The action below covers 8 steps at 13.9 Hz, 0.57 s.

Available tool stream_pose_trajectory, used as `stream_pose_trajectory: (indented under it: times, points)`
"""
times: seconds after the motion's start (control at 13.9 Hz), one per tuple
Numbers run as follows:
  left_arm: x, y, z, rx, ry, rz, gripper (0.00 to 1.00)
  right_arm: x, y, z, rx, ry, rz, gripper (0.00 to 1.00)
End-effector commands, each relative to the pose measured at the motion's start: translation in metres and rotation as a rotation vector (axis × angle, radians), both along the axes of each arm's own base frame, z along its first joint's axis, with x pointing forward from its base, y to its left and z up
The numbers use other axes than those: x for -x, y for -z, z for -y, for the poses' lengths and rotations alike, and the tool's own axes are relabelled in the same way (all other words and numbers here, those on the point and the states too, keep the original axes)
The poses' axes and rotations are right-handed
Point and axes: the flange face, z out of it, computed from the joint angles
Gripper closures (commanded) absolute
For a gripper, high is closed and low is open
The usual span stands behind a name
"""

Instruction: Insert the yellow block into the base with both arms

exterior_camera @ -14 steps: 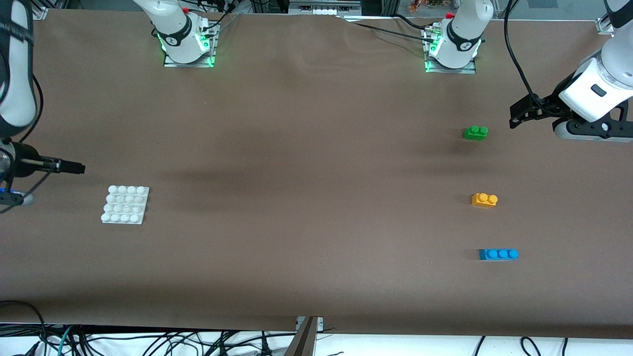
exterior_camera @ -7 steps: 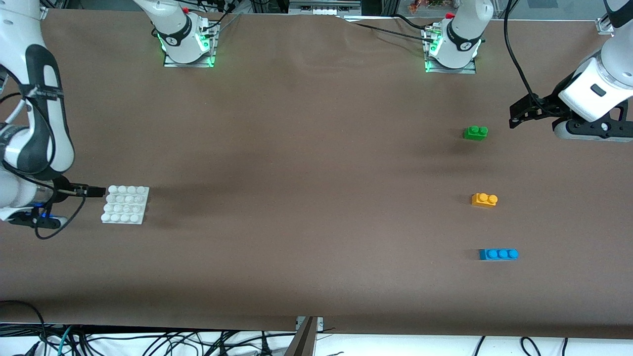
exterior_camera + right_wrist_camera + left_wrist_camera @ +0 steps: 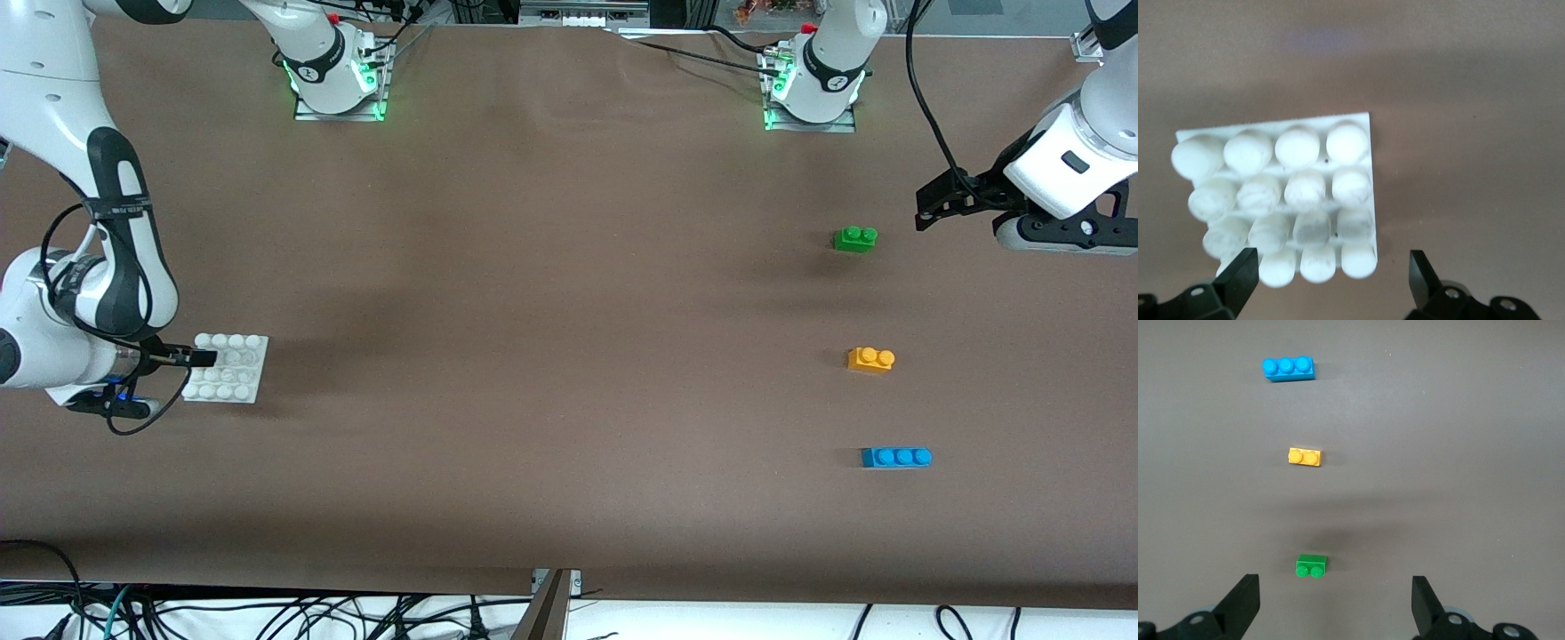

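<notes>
Right, we see the yellow block (image 3: pixel 870 359) lying loose on the brown table (image 3: pixel 551 356) toward the left arm's end, studs up, nothing touching it. It sits between two other bricks: the green brick (image 3: pixel 855 238) farther from the front cam, the blue brick (image 3: pixel 896 457) nearer. All three are well apart, so no clutter around the block.

The left gripper (image 3: pixel 929 206) hangs over bare table near the green brick, fingers wide apart, holding nothing; in its wrist view we look past both fingertips (image 3: pixel 1245 600) at the row of bricks.

The base (image 3: pixel 226 368) lies flat toward the right arm's end, well apart from the bricks. The right gripper (image 3: pixel 203 358) is at the base's edge, low over it, fingers spread w/ nothing between them; contact we can't tell.
</notes>
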Motion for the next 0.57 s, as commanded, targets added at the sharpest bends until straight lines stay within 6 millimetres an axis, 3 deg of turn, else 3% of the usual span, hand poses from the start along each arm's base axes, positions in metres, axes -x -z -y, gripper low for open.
stream_pose_trajectory:
  times: [0.0,0.5]
  points:
    - [-0.002,-0.005,0.004,-0.014,0.004,-0.003,0.00,-0.002,0.008,-0.005,0.004,-0.003,0.023,0.00]
    - [-0.001,-0.004,0.006,-0.015,0.004,-0.015,0.00,-0.009,0.022,-0.015,0.018,-0.016,0.062,0.00]
